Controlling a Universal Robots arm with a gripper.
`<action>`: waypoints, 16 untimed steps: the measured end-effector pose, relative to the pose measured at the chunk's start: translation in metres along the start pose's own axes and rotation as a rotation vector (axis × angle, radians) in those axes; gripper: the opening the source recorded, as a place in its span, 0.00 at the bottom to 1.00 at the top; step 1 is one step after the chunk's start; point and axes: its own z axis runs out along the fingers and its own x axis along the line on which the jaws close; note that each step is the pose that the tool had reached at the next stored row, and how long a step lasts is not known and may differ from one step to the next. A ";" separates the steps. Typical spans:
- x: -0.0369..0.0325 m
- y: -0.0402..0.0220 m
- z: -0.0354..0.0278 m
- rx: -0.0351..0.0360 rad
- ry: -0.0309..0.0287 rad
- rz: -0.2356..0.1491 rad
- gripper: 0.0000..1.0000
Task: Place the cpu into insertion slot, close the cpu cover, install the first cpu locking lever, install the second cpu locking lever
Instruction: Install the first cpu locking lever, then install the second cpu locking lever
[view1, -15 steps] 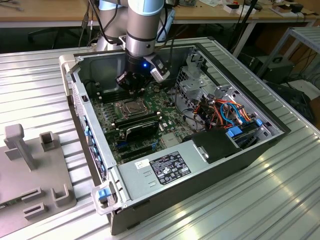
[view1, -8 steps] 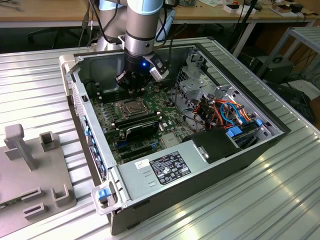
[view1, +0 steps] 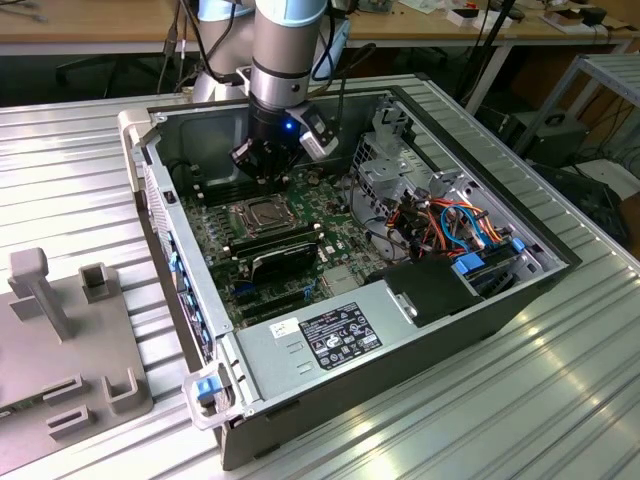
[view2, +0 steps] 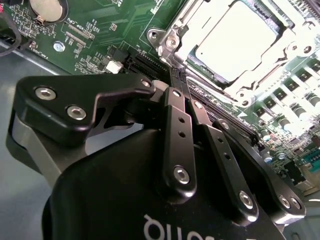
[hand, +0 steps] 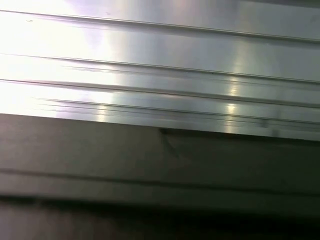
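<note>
Gripper (view1: 262, 165) hangs low inside the open case (view1: 180, 270), just beside the slot (view1: 237, 213) on its far side in the exterior view.

Second wrist view: the two fingers are pressed together, jaws closed, nothing visible between them. Gripper (view2: 175, 82) tips sit at one corner of the socket frame, very near it. Contact cannot be told.

Cpu (view2: 235, 42) lies flat in the slot, its bright top showing through the cut-out of the cover (view2: 181, 27). Cover looks down over it. Lever state: cannot tell, as glare washes out that side of the frame.

Progress (judgement): cpu placed, cover closed, work now at the levers.

Risks:
- Closed tips are narrow; a push on a thin lever could slip off and strike the board (view2: 100, 30) or the black connector (view2: 220, 107) beside the socket.
- If the cover is not fully seated, lever force could load the cpu unevenly and bend pins.
- Tips approaching off-line at the corner could catch the frame edge instead of the lever.
</note>
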 end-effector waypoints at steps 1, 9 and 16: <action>0.0000 -0.0001 -0.0009 0.0001 0.0001 0.000 0.11; 0.0008 -0.0052 -0.0036 0.0002 0.0002 -0.002 0.11; 0.0008 -0.0053 -0.0036 -0.0054 -0.0004 -0.002 0.11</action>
